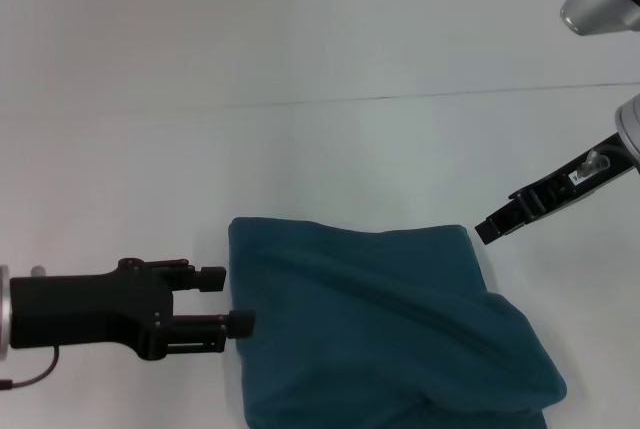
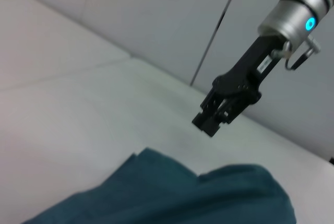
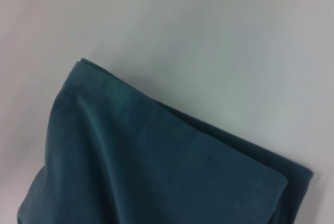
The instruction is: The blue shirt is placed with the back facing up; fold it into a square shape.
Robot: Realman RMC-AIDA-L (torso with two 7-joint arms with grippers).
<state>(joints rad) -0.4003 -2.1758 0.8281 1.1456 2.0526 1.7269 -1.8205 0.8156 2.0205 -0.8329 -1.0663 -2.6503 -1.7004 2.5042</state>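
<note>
Both grippers off folded blue shirt (image 1: 385,334) (near edge cut off)

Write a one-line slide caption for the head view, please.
Folded blue shirt on the white table, left end effector open beside it, right end effector nearby.

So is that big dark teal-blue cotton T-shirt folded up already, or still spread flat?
Folded. The blue shirt lies as a compact, roughly square bundle with stacked layers at its edge, no sleeves showing. Neither gripper touches it.

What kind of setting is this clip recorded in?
Probably a lab or test bench: a bare white table against a plain wall, holding only the folded blue shirt, with the left claw and right claw beside it.
</note>
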